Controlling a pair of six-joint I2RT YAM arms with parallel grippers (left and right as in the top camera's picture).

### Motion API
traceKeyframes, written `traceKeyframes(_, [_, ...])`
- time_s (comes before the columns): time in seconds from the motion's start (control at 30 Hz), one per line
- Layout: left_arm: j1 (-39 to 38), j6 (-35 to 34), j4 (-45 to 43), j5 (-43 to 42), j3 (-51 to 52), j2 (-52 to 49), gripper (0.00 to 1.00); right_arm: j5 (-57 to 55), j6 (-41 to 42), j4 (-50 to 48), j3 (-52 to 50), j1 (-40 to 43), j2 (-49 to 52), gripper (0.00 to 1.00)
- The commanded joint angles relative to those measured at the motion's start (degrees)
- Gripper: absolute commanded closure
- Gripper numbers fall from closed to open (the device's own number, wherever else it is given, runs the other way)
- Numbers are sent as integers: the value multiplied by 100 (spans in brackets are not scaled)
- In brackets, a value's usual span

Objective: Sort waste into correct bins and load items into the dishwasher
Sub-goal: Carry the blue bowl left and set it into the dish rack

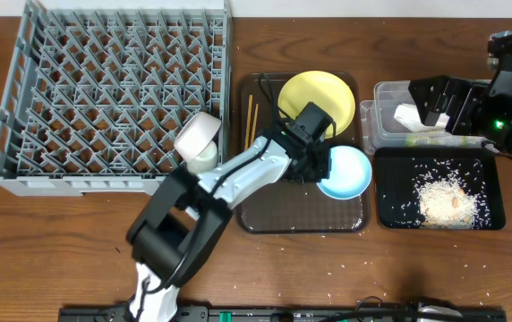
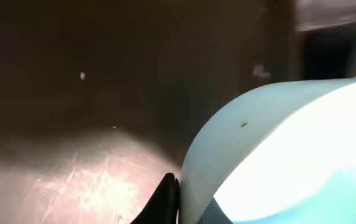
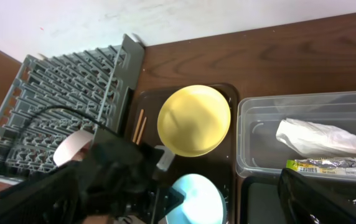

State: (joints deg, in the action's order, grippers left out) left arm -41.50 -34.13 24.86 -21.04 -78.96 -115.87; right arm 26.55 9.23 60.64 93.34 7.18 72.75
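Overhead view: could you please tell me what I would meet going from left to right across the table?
The grey dish rack → wooden chopsticks → yellow plate → black tray.

Light blue bowl [image 1: 345,172] sits near round yellow plate [image 1: 317,95].

Napkin [image 3: 318,138] + wrapper [image 3: 330,165] in tub [image 3: 262,148]
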Motion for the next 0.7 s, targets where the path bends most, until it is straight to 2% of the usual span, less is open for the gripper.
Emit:
traceKeyframes(0.0, [144,289,59,643,-79,713,93,46,57,24,72,68,0,1])
traceKeyframes(0.2, [846,695,205,1993,-79,1370,93,46,57,52,72,68,0,1])
traceKeyframes(0.3, [1276,778,173,2942,-79,1670,93,46,57,52,72,68,0,1])
traceKeyframes(0.47, [1851,1493,-267,4745,-79,2017,93,46,57,52,72,68,0,1])
traceKeyframes(0.67, [2190,2728,-1093,6690,-79,1836,93,46,57,52,72,68,0,1])
